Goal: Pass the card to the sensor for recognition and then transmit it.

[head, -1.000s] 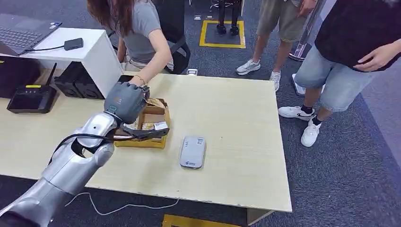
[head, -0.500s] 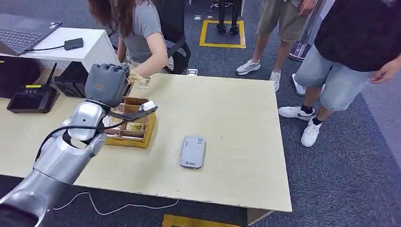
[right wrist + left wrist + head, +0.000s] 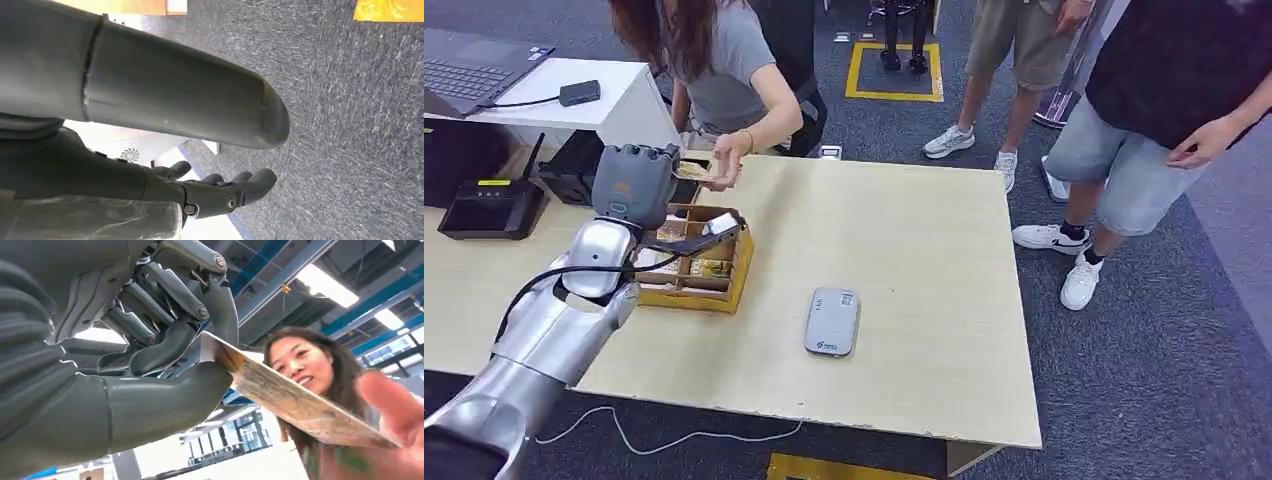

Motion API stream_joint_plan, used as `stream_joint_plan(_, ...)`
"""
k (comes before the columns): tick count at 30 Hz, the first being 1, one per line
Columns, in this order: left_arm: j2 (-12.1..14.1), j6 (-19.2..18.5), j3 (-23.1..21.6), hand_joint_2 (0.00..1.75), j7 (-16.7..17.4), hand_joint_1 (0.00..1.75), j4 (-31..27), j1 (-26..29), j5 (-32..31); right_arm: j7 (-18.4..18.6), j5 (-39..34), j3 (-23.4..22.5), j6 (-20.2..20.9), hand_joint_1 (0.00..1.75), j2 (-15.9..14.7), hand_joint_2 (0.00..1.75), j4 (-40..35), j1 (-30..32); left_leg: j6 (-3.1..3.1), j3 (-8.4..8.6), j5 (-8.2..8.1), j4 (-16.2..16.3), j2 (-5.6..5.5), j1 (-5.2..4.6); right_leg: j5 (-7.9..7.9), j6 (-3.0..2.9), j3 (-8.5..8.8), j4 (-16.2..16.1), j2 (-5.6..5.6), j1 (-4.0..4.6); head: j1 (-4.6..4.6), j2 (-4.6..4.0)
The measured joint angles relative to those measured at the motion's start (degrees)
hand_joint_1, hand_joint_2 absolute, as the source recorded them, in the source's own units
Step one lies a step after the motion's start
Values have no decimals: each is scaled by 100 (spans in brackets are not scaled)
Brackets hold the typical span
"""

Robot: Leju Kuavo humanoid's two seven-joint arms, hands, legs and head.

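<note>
The sensor (image 3: 830,321), a flat grey pad, lies nearest the robot's edge of the pale wooden table (image 3: 924,240), with bare tabletop all round it. Just to the left of the sensor and a little farther back sits a yellow wooden box (image 3: 707,262) with small compartments holding cards. Above the box's far left corner hangs the robot's left hand (image 3: 632,185), raised on its silver arm with its back toward the camera. In the left wrist view that hand (image 3: 165,335) pinches one end of the card (image 3: 295,402) between the thick thumb and the curled darker fingers (image 3: 172,295); the card sticks out away from the palm, its printed brownish face showing. Beyond the box, farther from the sensor, a person's hand (image 3: 722,165) reaches over the table's far edge to the card's outer end, seemingly touching it. The right hand (image 3: 220,192) hangs over grey carpet, its fingers apart and only loosely bent, with nothing in them. Farthest from the sensor, past the table's far right corner, two more people stand on the carpet.
</note>
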Motion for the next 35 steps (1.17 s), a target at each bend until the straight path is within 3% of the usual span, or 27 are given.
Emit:
stream_joint_plan(11,-258,179,214,175,-61,175,576,-30,-35,4,0,2,-18,0,-2,0,-2,3,0,0,0,0,0,0,1,-2,0,0,0,0,2,0)
stream_joint_plan(12,-287,175,214,175,-66,164,607,-43,-37,9,0,2,-18,0,-4,0,-2,3,0,0,0,0,0,0,1,-2,0,0,0,0,0,0)
stream_joint_plan(13,-315,166,214,175,-72,164,640,-58,-46,9,0,0,-18,0,-4,0,-2,3,0,-1,0,0,0,0,1,-2,0,0,0,0,2,0)
stream_joint_plan(15,-350,159,216,175,-74,0,704,-93,-52,20,0,2,-11,0,-4,0,-2,4,0,0,0,0,4,0,2,-3,0,0,4,0,0,0)
stream_joint_plan(28,-383,280,225,175,-109,0,791,-131,-109,57,-96,-2,20,0,72,0,0,28,0,0,0,0,3,2,2,-4,0,0,2,0,0,2)
stream_joint_plan(35,-440,382,225,175,-109,0,502,-68,-85,6,-205,-50,-11,0,114,0,0,29,0,-1,0,0,1,-1,2,-4,0,0,1,0,0,0)
